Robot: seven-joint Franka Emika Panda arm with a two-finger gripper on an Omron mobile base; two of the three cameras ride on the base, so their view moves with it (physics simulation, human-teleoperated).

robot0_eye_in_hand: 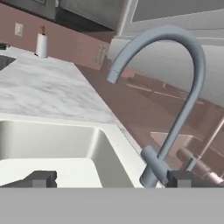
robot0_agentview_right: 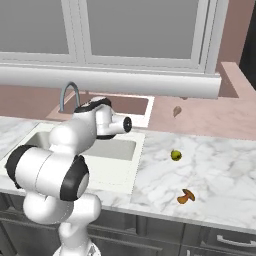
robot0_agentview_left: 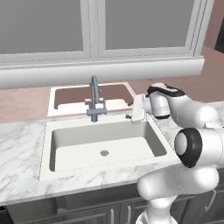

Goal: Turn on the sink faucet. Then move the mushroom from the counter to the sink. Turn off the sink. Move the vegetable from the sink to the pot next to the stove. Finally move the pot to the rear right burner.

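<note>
The grey gooseneck faucet [robot0_agentview_left: 94, 99] stands behind the white sink [robot0_agentview_left: 78, 153], and no water runs from its spout. My gripper [robot0_agentview_left: 130, 110] hovers open at the sink's back right corner, pointing left at the faucet and a short way from it. In the hand view the faucet [robot0_eye_in_hand: 188, 92] arches close ahead, its base and side handle [robot0_eye_in_hand: 197, 164] just beyond my right fingertip [robot0_eye_in_hand: 183, 178]; nothing is between the fingers. The brown mushroom [robot0_agentview_right: 186, 196] lies on the marble counter [robot0_agentview_right: 220, 170] right of the sink [robot0_agentview_right: 117, 150].
A small yellow-green item [robot0_agentview_right: 175, 155] lies on the counter behind the mushroom. A brownish reflection of a counter item shows in the pink backsplash under the window. A paper towel roll [robot0_eye_in_hand: 41, 43] stands far along the counter.
</note>
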